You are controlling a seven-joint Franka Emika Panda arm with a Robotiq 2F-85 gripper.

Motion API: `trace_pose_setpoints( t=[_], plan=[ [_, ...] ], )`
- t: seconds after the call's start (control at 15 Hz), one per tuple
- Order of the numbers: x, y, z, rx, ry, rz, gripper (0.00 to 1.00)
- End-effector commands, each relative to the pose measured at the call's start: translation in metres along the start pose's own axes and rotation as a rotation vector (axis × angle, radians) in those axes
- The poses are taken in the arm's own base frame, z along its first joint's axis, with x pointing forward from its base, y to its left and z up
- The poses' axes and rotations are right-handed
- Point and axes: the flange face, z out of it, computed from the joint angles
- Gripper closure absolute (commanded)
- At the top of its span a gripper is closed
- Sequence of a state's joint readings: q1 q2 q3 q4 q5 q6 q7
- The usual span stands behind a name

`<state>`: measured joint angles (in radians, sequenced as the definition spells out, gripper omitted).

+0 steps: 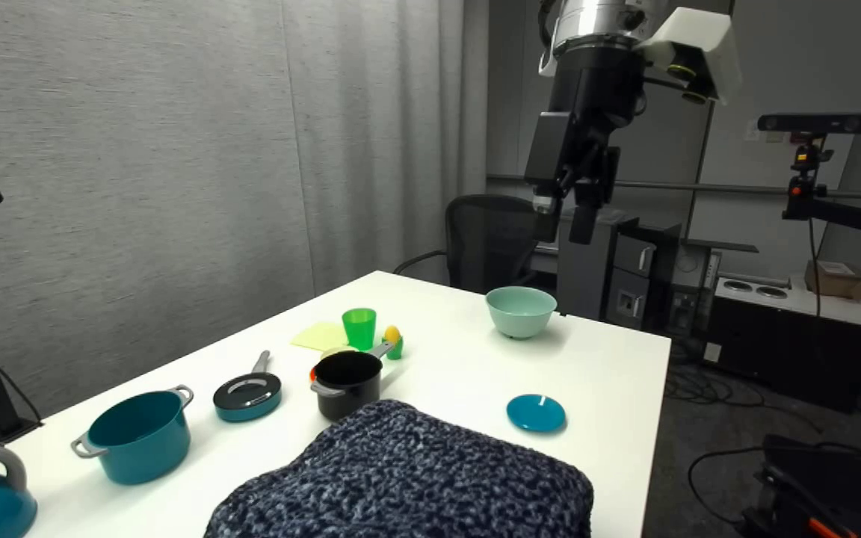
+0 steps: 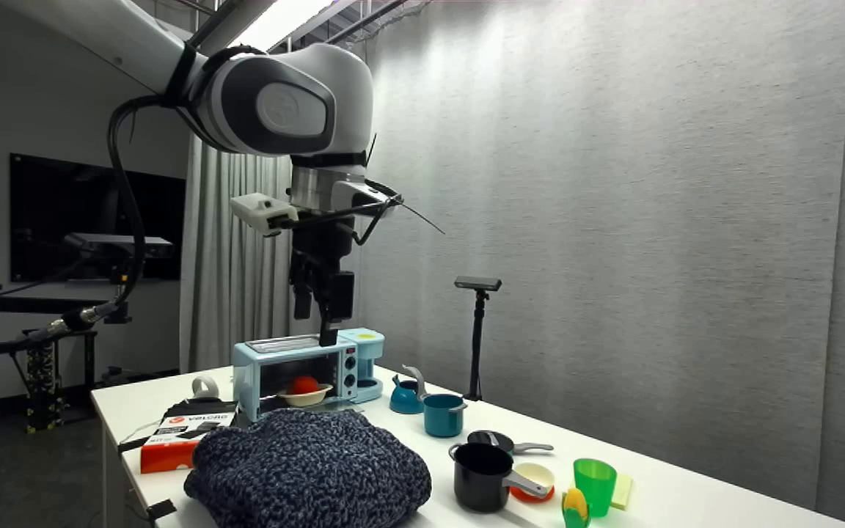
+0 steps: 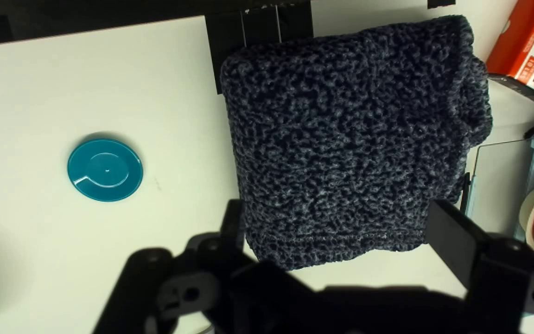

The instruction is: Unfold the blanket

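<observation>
The blanket, dark navy flecked with grey-blue, lies folded in a thick, roughly square bundle on the white table. It shows in both exterior views (image 1: pixel 415 478) (image 2: pixel 312 469) and in the wrist view (image 3: pixel 346 134). In the wrist view its folded layers show at the right edge, and a wavy edge faces the gripper. My gripper (image 3: pixel 336 206) is open and empty, its fingers wide apart. In both exterior views the gripper (image 1: pixel 565 224) (image 2: pixel 316 323) hangs high above the table, pointing down, apart from the blanket.
A blue saucer (image 3: pixel 105 170) lies beside the blanket. A black pot (image 2: pixel 483 478) stands close to it. A red-and-white box (image 2: pixel 180 440) and a light blue toy oven (image 2: pixel 287 374) stand nearby. A teal pot (image 1: pixel 139 441) and a green bowl (image 1: pixel 520 312) stand farther off.
</observation>
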<state>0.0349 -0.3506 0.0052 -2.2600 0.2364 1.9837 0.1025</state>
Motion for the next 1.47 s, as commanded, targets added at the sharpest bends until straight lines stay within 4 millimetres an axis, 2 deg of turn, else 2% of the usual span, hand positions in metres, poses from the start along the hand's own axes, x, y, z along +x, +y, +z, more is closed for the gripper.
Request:
trace_pose_setpoints(
  t=[0.0, 0.27, 0.47, 0.67, 1.0, 1.2, 1.27, 1.4],
  plan=[
    [0.004, -0.001, -0.004, 0.002, 0.013, 0.000, 0.00],
    [0.029, -0.015, -0.015, 0.022, 0.080, -0.042, 0.00],
    [0.054, -0.025, -0.009, 0.082, 0.142, -0.078, 0.00],
    [0.081, -0.040, 0.022, 0.183, 0.110, -0.085, 0.00],
    [0.107, -0.074, 0.094, 0.197, -0.076, -0.145, 0.00],
    [0.113, -0.091, 0.108, 0.155, -0.113, -0.201, 0.00],
    [0.102, -0.079, 0.111, 0.168, -0.095, -0.158, 0.00],
    [0.108, -0.087, 0.116, 0.161, -0.103, -0.178, 0.00]
  ],
)
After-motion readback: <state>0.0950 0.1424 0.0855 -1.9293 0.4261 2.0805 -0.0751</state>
